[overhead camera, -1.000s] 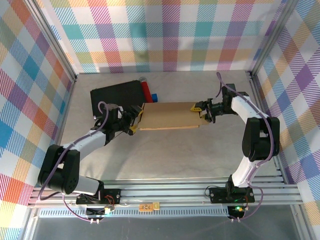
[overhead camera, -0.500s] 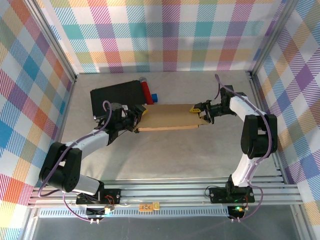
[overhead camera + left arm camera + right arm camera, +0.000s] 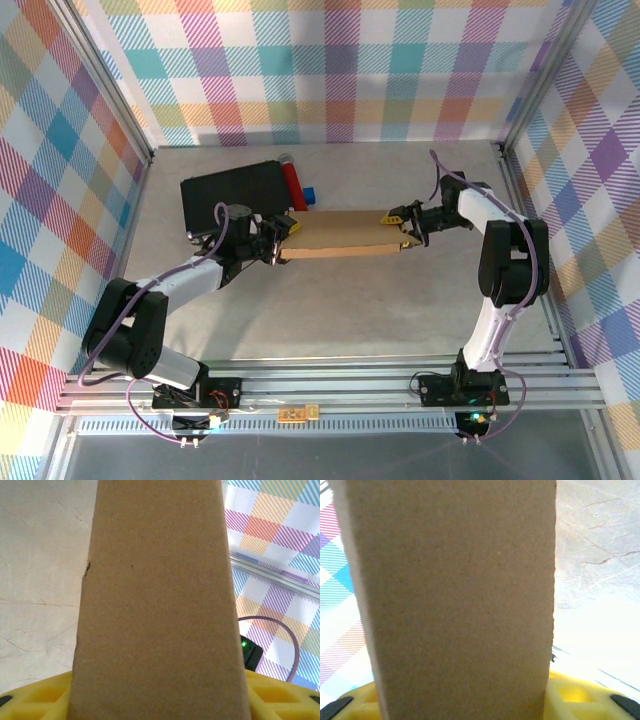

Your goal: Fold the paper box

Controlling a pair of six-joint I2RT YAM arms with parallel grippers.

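Brown paper box (image 3: 340,234) hangs between both grippers in the top view: left gripper (image 3: 279,240) pinches its left end, right gripper (image 3: 405,225) pinches its right end. Left wrist: paper box (image 3: 155,605) clamped between yellow fingers (image 3: 30,701). Right wrist: paper box (image 3: 455,595) clamped between yellow fingers (image 3: 570,694).

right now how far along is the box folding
Done: each tool grips one end of the paper box, the left tool and the right tool. In hand: the cardboard spans between them, looking like a box with depth. Left: a folded side wall shows along the front edge, so only part of the folding likely remains.
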